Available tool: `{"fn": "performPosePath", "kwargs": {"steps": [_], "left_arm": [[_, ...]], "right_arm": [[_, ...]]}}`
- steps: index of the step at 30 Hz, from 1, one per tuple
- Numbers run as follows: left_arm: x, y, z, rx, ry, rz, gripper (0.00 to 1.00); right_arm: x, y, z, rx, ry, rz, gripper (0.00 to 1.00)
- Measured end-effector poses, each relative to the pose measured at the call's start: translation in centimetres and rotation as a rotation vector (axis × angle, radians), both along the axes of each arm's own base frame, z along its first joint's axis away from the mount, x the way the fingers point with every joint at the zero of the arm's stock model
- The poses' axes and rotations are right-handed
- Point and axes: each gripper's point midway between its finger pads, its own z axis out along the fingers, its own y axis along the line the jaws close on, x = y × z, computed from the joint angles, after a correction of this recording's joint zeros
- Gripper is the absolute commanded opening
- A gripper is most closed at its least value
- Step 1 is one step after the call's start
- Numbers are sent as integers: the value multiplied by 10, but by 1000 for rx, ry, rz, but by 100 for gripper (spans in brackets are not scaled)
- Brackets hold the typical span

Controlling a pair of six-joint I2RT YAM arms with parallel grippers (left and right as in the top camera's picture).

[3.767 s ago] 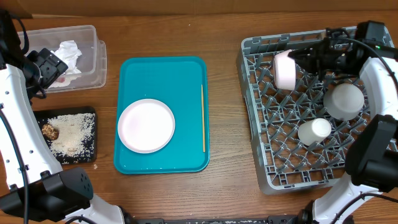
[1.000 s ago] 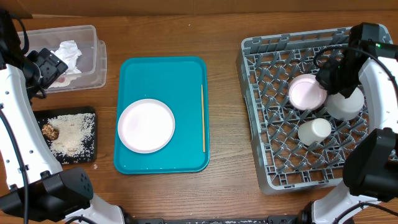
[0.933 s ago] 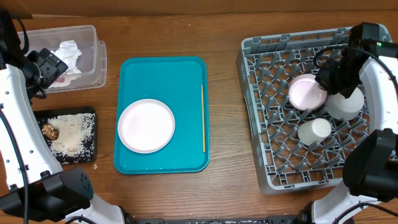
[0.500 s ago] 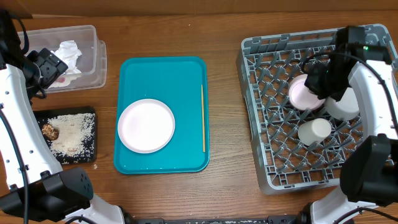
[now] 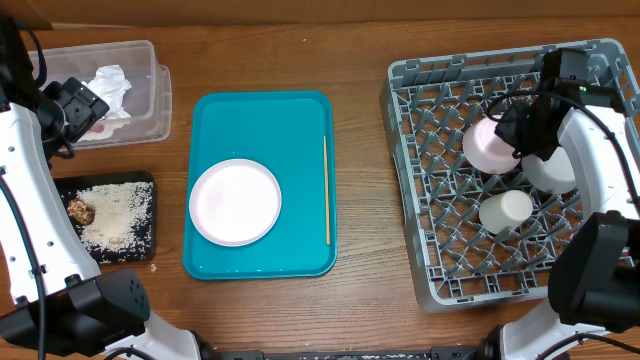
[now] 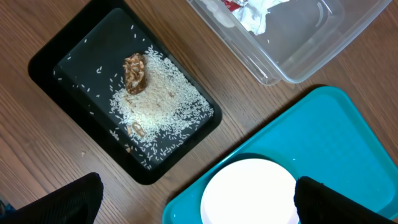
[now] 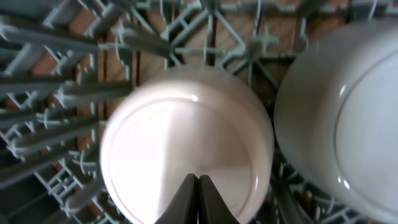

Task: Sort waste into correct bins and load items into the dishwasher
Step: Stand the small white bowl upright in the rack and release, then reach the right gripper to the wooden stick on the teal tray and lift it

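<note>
Now, right gripper (image 7: 198, 198): pinched shut over the upturned pink bowl (image 7: 186, 143).
pink bowl: in the dish rack (image 5: 440, 250), beside the white bowl (image 5: 552, 170).
left gripper (image 6: 198, 202): spread wide, holding nothing.

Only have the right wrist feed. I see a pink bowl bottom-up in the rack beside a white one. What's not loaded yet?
Observer: A pale pink plate lies on the teal tray, left of the rack.
Operator: Anything else on that tray?
Observer: A thin wooden stick lies along its right edge, apart from the plate.
Operator: Left arm busy?
Observer: No. The left gripper is open and holds nothing. Its camera looks down on the black tray of rice crumbs and on the plate.
</note>
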Motion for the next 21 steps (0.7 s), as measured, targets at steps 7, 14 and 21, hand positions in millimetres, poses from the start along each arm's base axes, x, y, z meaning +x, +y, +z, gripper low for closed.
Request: {"fn": "performPosePath", "kwargs": {"steps": [7, 14, 21], "left_arm": [[0, 0, 0, 0, 0, 0, 100], [0, 0, 0, 0, 0, 0, 100], [0, 0, 0, 0, 0, 0, 100]], "right_arm": [[7, 5, 15, 27, -28, 11, 4], [17, 65, 81, 244, -214, 230, 35], [-16, 194, 132, 340, -288, 579, 66]]}}
